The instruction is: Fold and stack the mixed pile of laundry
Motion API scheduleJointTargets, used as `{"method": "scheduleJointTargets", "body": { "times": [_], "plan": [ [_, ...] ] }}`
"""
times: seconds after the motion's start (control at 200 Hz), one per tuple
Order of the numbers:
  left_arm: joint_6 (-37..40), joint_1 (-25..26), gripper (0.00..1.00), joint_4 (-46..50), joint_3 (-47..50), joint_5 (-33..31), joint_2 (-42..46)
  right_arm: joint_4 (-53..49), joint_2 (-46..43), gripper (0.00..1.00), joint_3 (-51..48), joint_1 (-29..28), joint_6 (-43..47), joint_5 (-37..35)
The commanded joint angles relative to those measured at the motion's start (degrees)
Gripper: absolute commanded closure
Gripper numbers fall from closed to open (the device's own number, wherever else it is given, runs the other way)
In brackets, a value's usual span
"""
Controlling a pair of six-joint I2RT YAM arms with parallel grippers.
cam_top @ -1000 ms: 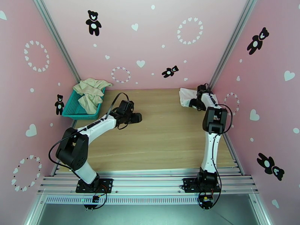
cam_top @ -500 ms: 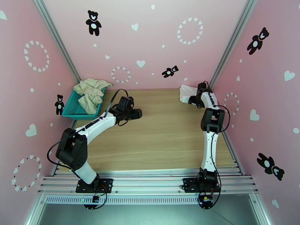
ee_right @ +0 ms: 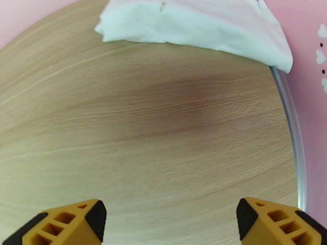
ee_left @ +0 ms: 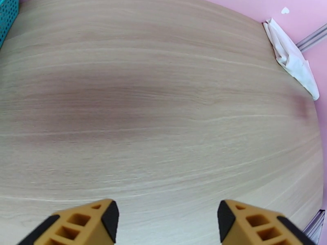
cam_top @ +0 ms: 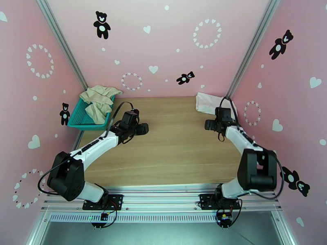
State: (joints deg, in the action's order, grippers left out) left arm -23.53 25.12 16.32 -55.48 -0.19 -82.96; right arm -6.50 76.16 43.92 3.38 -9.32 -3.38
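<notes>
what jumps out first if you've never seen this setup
The pink walls dotted with black teddy bears and hearts grab the eye first. Next, the cream-beige garment heaped in the teal basket at the far left, and the folded white T-shirt in the far right corner.

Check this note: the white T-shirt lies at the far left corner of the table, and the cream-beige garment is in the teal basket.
Wrong side. The top external view shows the white T-shirt at the far right corner of the table; the cream-beige garment is in the teal basket.
</notes>
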Motion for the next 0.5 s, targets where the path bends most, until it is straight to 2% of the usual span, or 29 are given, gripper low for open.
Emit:
{"method": "scheduleJointTargets", "body": {
  "times": [0.0,0.04,0.14,0.255,0.385,0.496],
  "plan": [
    [0.74,-1.44,0.29,-7.27,5.69,-2.55,3.07,27.72,-9.18,0.01,-16.95,-0.66,3.05,0.73],
    [0.76,-2.12,0.28,-8.10,6.91,-1.90,3.69,32.25,-11.37,0.01,-21.08,-0.66,2.88,-0.90],
    [1.13,-3.12,0.27,-7.78,8.33,-2.19,5.00,33.29,-11.89,0.01,-23.53,-0.35,3.11,-2.54],
    [1.20,-4.27,0.26,-8.15,11.43,-2.56,7.12,47.11,-7.19,0.01,-27.44,-0.35,1.17,0.14],
    [1.07,-5.39,0.24,-8.01,13.80,-3.43,9.54,51.11,0.18,0.01,-25.53,-0.40,0.73,4.93],
    [0.63,-6.34,0.22,-7.31,15.72,-6.51,11.51,49.74,4.35,0.01,-22.52,-0.53,0.92,4.11]
  ]
}}
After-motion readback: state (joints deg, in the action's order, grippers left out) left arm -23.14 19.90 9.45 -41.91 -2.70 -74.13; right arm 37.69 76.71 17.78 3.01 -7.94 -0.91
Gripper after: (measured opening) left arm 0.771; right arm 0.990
